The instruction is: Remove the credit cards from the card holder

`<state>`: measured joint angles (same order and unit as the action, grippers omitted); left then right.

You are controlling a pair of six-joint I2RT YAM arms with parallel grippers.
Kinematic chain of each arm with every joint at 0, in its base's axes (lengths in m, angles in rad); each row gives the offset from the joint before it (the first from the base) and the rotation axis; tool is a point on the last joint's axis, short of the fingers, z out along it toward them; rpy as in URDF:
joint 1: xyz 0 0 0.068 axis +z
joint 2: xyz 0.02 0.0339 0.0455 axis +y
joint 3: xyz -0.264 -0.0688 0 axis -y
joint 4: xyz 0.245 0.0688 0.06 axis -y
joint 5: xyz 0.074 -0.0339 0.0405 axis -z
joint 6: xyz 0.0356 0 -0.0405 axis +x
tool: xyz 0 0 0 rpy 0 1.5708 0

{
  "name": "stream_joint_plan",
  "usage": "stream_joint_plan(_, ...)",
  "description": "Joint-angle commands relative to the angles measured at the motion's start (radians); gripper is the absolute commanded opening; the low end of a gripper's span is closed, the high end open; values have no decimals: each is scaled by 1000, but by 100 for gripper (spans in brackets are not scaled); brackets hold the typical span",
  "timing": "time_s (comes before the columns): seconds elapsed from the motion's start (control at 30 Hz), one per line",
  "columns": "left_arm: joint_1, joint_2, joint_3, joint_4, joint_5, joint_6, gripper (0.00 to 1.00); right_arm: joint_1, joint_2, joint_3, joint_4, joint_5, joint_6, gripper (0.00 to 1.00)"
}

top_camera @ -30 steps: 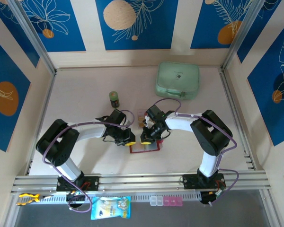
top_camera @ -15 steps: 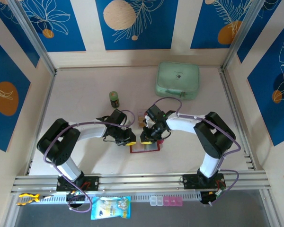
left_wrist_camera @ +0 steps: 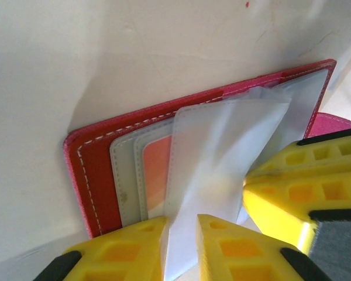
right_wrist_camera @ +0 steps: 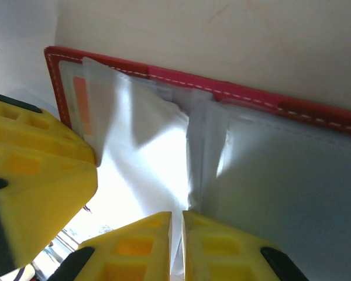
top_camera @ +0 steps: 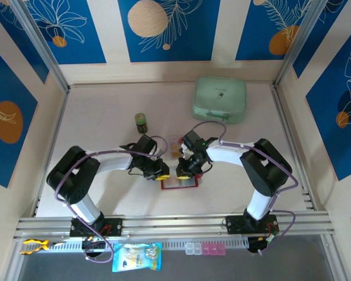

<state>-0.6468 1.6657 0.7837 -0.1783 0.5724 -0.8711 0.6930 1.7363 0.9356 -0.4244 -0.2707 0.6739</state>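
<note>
Pale table [top_camera: 105,117], blue-patterned walls. Mint-green case [top_camera: 219,99] at back, just right of centre. Your card holder [top_camera: 179,182] lies open, near centre. Left gripper [left_wrist_camera: 182,228] part open at clear sleeve [left_wrist_camera: 222,146]; right gripper [right_wrist_camera: 176,222] closing. Orange card [left_wrist_camera: 158,170] tucked in pocket.

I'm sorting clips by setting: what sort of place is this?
Probably a lab robot cell, not a home: a left arm and right arm bolted to an aluminium rail, and a table boxed in by printed blue panels. The wallet and green case look like props.
</note>
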Motion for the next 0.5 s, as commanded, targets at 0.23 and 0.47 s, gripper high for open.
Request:
stream_joint_plan(0.23, -9, -21, 20, -59, -42, -6, 32, -7, 53, -15, 6, -24, 12, 10)
stream_joint_plan(0.47, -9, -58, 21, -92, -84, -4, 35, -8, 53, -14, -1, -19, 12, 8)
